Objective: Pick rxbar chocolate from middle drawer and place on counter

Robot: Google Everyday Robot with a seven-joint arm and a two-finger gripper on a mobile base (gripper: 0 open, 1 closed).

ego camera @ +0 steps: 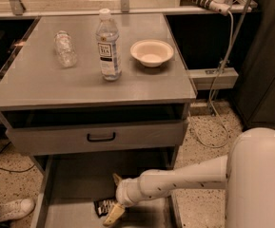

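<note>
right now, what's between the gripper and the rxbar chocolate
Nothing. In the camera view the gripper is low in the middle drawer, with its open fingers right at the rxbar chocolate; whether they touch I cannot tell.

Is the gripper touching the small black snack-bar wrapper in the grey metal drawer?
Cannot tell. In the camera view, the lower finger of the gripper overlaps the black-wrapped rxbar chocolate in the middle drawer; neither contact nor gap shows plainly.
</note>
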